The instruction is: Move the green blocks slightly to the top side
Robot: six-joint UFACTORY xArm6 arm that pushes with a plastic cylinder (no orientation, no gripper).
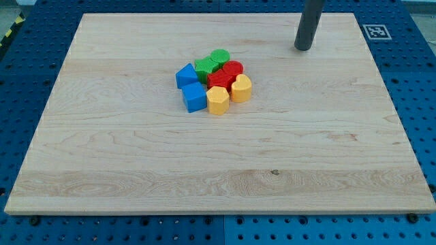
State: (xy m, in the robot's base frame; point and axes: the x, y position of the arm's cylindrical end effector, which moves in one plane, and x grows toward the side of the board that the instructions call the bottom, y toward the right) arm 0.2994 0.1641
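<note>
Green shows at the top of the one tight cluster on the wooden board (102, 170): a round green block (219, 58) and, touching it on the view's left and a little lower, a green star-shaped block (205, 67). I take that star as my landmark. Just to its right, below the round green one, sits a round red block (233, 69), with a second red block (219, 80) below the star. To the star's left lies a blue block (185, 75), and another blue block (194, 97) sits below that. Two yellow blocks close the cluster's lower right: one (217, 100) straight below the star, the other (241, 88) further right. All eight are packed close together. My tip (303, 48) rests on the board well apart from the star, up and to the view's right, touching no block and holding nothing.
</note>
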